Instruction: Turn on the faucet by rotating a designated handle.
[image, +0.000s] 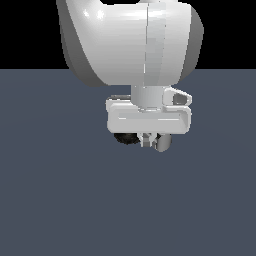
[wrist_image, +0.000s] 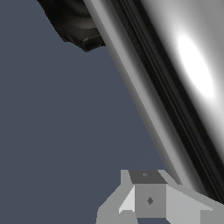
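- The hand (image: 148, 140) hangs low over the grey surface (image: 60, 200); whether its fingers are apart or closed cannot be told
- The faucet (image: 126, 138) sits just beneath it; the handle (image: 164, 144) pokes out beside the fingers

The gripper (image: 148, 140) hangs right over the faucet (image: 127, 138), which sits on the surface (image: 60, 200). The faucet's base peeks out under the gripper toward the exterior view's left. The handle (image: 164, 143) sticks out toward the exterior view's right. The fingers (image: 146, 140) sit between them, close beside the handle.
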